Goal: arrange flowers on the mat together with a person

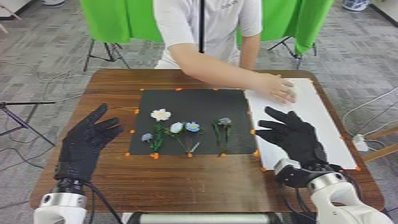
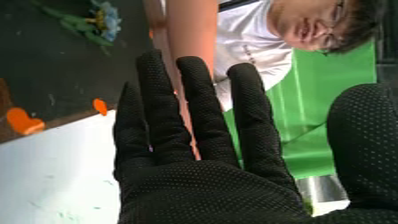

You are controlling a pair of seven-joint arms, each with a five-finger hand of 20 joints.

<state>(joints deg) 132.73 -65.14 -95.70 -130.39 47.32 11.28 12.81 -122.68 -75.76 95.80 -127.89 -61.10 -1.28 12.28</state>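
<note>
Flowers lie on black mat, arrangement probably partway, more to place; left hand and right hand flank mat, fingers extended.

On the counter we have the mat, with the sheet just beside it at three o'clock. Around the mat's middle we find one bloom at ten o'clock, a sprig before it at eight, another sprig at four, and the paired blooms between both sprigs, stems towards six.
</note>
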